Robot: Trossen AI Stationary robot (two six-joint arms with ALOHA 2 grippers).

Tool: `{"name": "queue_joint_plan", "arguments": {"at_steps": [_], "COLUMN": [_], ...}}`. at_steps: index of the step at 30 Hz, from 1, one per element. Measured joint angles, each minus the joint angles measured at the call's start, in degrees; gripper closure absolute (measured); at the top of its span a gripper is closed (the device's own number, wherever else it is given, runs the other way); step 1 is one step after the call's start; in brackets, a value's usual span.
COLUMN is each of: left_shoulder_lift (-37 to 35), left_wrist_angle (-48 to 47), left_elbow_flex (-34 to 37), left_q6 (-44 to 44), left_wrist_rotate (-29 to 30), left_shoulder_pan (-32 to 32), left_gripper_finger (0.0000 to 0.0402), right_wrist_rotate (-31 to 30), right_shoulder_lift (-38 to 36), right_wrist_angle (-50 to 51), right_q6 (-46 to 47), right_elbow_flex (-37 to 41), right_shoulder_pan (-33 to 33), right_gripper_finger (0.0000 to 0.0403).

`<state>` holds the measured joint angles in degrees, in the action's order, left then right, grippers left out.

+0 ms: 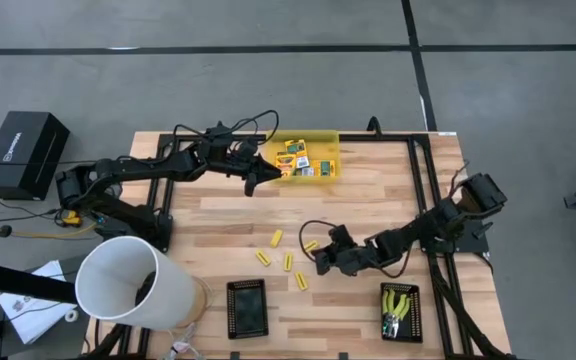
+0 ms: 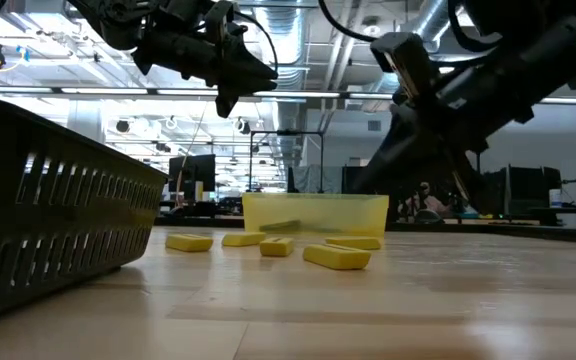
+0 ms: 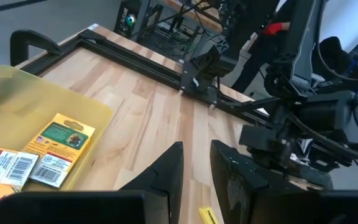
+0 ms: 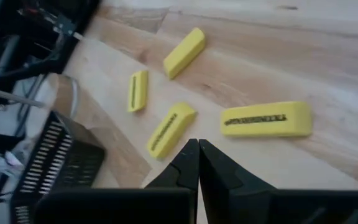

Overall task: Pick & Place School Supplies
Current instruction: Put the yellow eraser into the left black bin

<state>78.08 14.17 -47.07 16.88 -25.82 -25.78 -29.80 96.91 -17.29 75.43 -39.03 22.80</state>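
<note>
On the wooden table (image 1: pixel 368 200) we see yellow sticks (image 1: pixel 288 262) scattered beside our right gripper (image 1: pixel 320 264), fingers pressed together, empty. Our left gripper (image 1: pixel 251 186) hovers slightly parted by the yellow bin (image 1: pixel 328 140) of printed boxes (image 1: pixel 298 160).

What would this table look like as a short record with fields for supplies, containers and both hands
yellow sticks: five loose on the table, mid-front
printed boxes: inside the yellow bin at the back
hand tools: in the right black tray
left black tray: at the front edge
left hand: beside the bin, slightly open, empty
right hand: shut, empty, by the sticks
</note>
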Motion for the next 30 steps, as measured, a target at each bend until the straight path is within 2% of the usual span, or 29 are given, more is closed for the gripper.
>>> {"name": "queue_joint_plan", "arguments": {"at_steps": [6, 11, 16, 19, 30], "left_shoulder_lift": [0.0, 0.0, 0.3, 0.3, 0.4], "left_wrist_angle": [0.1, 0.0, -0.2, 0.0, 0.0], "left_elbow_flex": [0.0, 0.0, 0.0, 0.0, 0.0], "left_q6": [-0.1, -1.9, -3.2, -3.6, -5.7], "left_wrist_rotate": [0.2, 2.1, 2.3, 2.3, 2.3], "left_shoulder_pan": [0.0, 0.0, 0.0, 0.0, 0.0], "left_gripper_finger": [0.0325, 0.0325, 0.0325, 0.0325, 0.0325], "right_wrist_rotate": [0.9, 6.0, 8.3, 10.7, 10.6], "right_shoulder_lift": [-0.4, -0.4, -0.4, -0.4, -0.4], "right_wrist_angle": [-0.1, 1.1, 9.0, 11.1, 13.7], "right_q6": [2.7, 7.2, 13.1, 13.3, 12.6], "right_elbow_flex": [-0.1, -0.1, -1.6, -3.0, -5.6], "right_shoulder_pan": [-1.5, -3.2, -4.1, -5.0, -9.9], "right_gripper_finger": [0.0403, 0.0403, 0.0403, 0.0403, 0.0403]}}
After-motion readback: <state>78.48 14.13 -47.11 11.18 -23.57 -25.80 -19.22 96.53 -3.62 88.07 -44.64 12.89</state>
